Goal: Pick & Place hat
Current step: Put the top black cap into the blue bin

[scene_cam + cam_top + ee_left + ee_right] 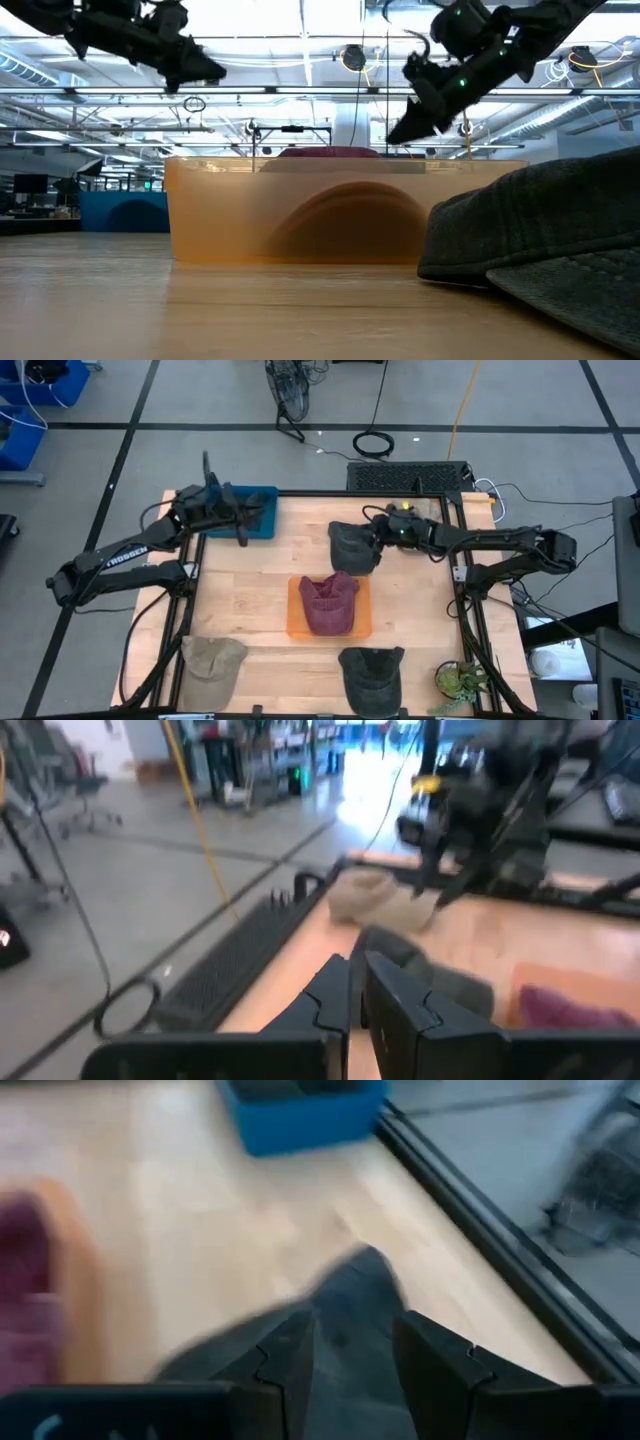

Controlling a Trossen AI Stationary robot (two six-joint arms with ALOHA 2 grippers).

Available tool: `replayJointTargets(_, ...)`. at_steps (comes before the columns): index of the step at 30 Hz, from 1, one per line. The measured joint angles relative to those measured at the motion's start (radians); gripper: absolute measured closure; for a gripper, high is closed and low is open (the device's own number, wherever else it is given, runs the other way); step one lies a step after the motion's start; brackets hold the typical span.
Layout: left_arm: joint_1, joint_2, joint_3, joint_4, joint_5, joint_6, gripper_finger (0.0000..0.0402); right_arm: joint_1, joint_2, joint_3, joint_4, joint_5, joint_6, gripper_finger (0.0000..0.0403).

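Observation:
A dark grey hat [350, 548] lies flat on the table's far middle, beyond an orange tray [294, 622] that holds a maroon hat [328, 605]. My right gripper [373, 537] hovers over the grey hat's right side. It is open, and the hat [350, 1305] shows below and between its fingers. In the low view it [397, 132] hangs well above the table. My left gripper [243, 532] is shut [358, 988] and raised over the blue bin [262, 512] at the far left. It holds nothing.
A khaki hat [213, 657] lies at the near left and another dark hat [372, 675] at the near middle, filling the low view's right [540, 250]. A small plant [460, 680] stands at the near right corner. Bare wood lies left of the tray.

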Motion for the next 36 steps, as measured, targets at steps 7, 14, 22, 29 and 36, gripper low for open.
replayJointTargets(7, 0.038, -0.066, 0.000, 0.042, 0.111, -0.036, 0.0371, -0.069, 0.000, 0.001, -0.084, 0.048, 0.055, 0.0280)
replayJointTargets(14, 0.052, -0.059, 0.000, 0.041, 0.136, -0.074, 0.0344, -0.090, 0.085, 0.002, -0.035, -0.056, 0.040, 0.0280)
replayJointTargets(22, 0.018, -0.010, 0.000, 0.037, 0.143, -0.083, 0.0253, -0.089, 0.216, 0.002, 0.019, -0.122, -0.072, 0.0280)
replayJointTargets(29, -0.014, 0.020, 0.000, 0.046, 0.143, -0.087, 0.0215, -0.091, 0.226, 0.002, 0.026, -0.285, -0.111, 0.0279)
replayJointTargets(36, -0.013, 0.021, 0.001, 0.082, 0.140, -0.078, 0.0211, -0.093, 0.233, 0.002, 0.028, -0.281, -0.135, 0.0251)
